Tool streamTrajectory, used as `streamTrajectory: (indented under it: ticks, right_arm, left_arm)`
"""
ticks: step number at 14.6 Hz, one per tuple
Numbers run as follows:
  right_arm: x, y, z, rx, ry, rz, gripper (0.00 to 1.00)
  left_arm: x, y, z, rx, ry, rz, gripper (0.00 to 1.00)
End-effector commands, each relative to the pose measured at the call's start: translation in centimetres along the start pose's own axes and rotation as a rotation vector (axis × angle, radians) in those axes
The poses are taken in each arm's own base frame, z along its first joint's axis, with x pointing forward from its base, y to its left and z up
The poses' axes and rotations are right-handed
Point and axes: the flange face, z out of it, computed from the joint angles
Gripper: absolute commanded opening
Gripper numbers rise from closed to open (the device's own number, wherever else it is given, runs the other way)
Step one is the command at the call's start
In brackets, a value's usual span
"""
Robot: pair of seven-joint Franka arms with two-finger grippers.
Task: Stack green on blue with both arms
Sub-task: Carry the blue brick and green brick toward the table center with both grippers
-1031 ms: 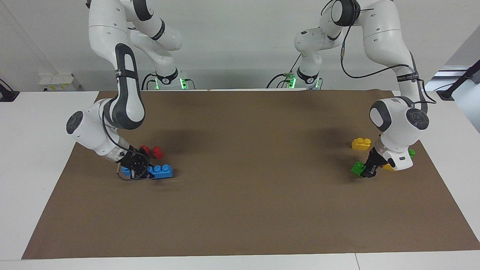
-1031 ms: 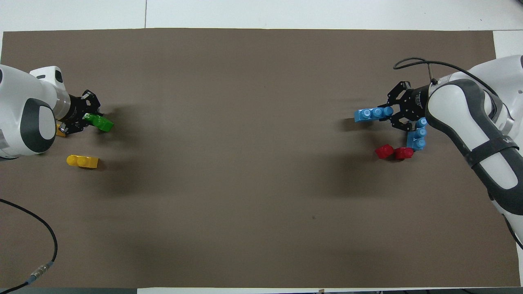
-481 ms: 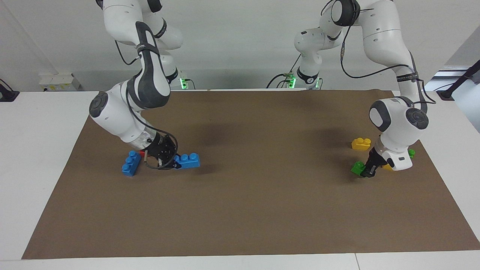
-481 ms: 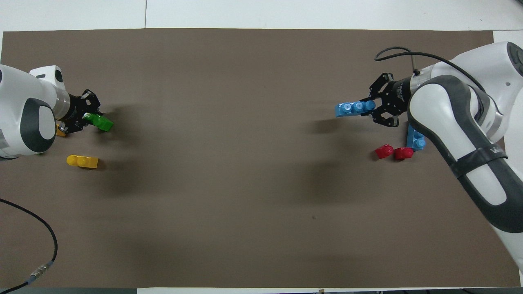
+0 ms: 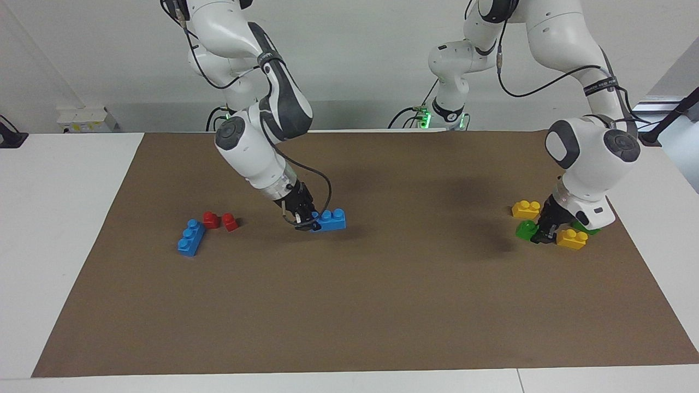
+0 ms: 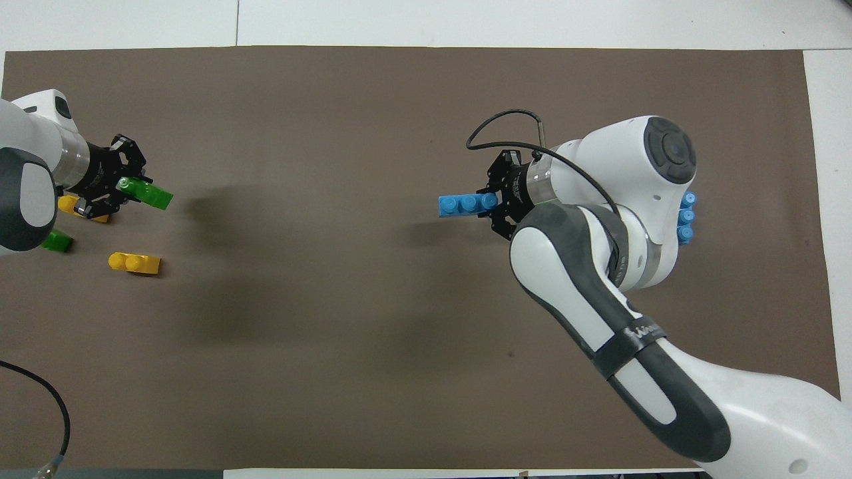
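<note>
My right gripper (image 5: 312, 221) is shut on one end of a blue three-stud brick (image 5: 332, 219) and holds it well above the brown mat (image 5: 382, 305), toward the middle. In the overhead view this gripper (image 6: 494, 202) and brick (image 6: 464, 203) show too. My left gripper (image 5: 538, 232) is shut on a green two-stud brick (image 5: 526, 229), held low over the mat at its own end; both show from overhead, the gripper (image 6: 125, 188) and the brick (image 6: 151, 195). A second blue brick (image 5: 191, 237) lies at the right arm's end. A second green brick (image 6: 56, 241) lies by the left arm.
Two small red bricks (image 5: 211, 219) (image 5: 230, 222) lie beside the lying blue brick. Two yellow bricks (image 5: 526, 208) (image 5: 572, 238) lie around the left gripper. The right arm hides the red bricks in the overhead view.
My right gripper has lifted a blue brick and carried it from beside the red bricks toward the table's middle. My left gripper has raised the green brick slightly and shifted a little.
</note>
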Motion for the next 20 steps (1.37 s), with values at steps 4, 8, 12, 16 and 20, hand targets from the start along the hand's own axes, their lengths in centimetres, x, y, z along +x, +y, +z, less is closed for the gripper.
streamTrajectory:
  ticks: [4,8,12,16,20]
  right_arm:
    - [-3.1,3.6,3.3,0.041,-0.004,0.109,0.06]
    - [-4.6,5.3,6.1,0.028,-0.026,0.142,0.02]
    - [-4.9,6.8,8.6,0.046,-0.009,0.122,0.02]
    - [-4.2,7.2,9.8,0.062,0.002,0.127,0.02]
    - [-4.2,7.9,11.0,0.052,0.012,0.121,0.02]
  left_arm:
    - [-7.3,1.8,-4.4,0.023,0.003,-0.174,0.00]
    - [-14.5,3.7,-5.2,0.038,0.003,-0.304,0.00]
    - [-22.8,5.1,-4.8,0.044,0.008,-0.390,0.00]
    - [-29.5,5.5,-4.2,0.010,0.010,-0.435,0.00]
    - [-35.3,5.0,-2.9,-0.063,-0.003,-0.495,0.00]
